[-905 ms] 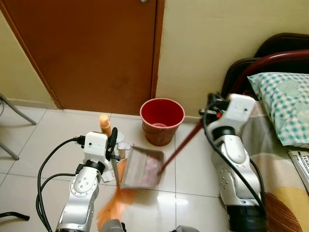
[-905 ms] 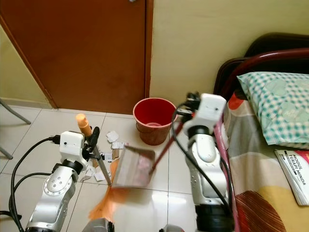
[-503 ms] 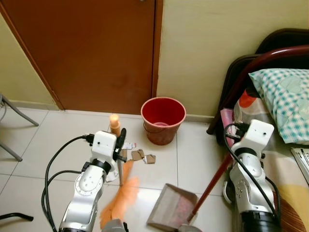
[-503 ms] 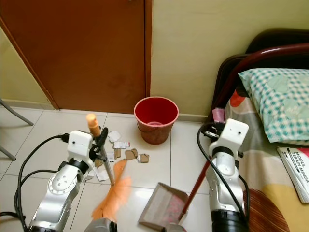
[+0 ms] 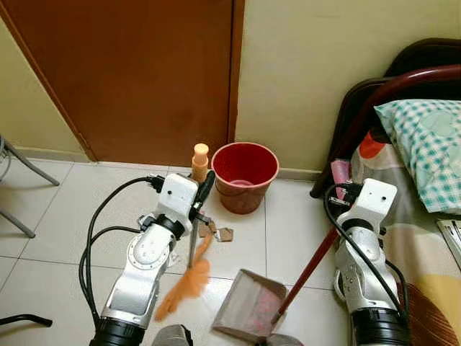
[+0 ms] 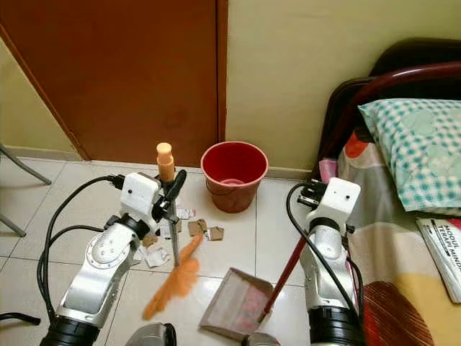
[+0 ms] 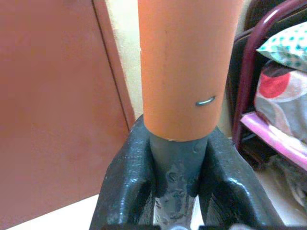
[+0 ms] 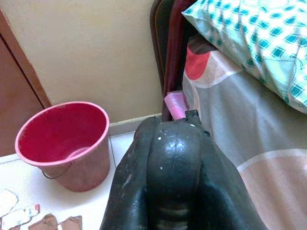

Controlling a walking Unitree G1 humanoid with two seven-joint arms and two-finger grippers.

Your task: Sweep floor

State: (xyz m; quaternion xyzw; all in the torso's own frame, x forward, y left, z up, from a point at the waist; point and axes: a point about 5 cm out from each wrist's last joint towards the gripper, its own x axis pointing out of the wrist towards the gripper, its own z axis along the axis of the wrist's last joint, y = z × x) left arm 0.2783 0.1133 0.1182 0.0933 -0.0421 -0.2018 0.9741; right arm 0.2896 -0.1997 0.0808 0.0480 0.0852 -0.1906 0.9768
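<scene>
Left gripper (image 5: pixel 199 204) clamped on the grey neck of an orange-handled broom (image 5: pixel 193 252), pole near upright so the orange bristles trail on the white tiled floor (image 5: pixel 57 216) just short of the paper and cardboard scraps (image 6: pixel 202 229), likely ready to drag them back. Right gripper (image 6: pixel 315 194) pressed tight round the dark-red handle of a long-handled dustpan (image 5: pixel 247 313), tray flat on the tiles facing the bristles. Scraps below the left gripper, before the red plastic bucket (image 5: pixel 244 176).
</scene>
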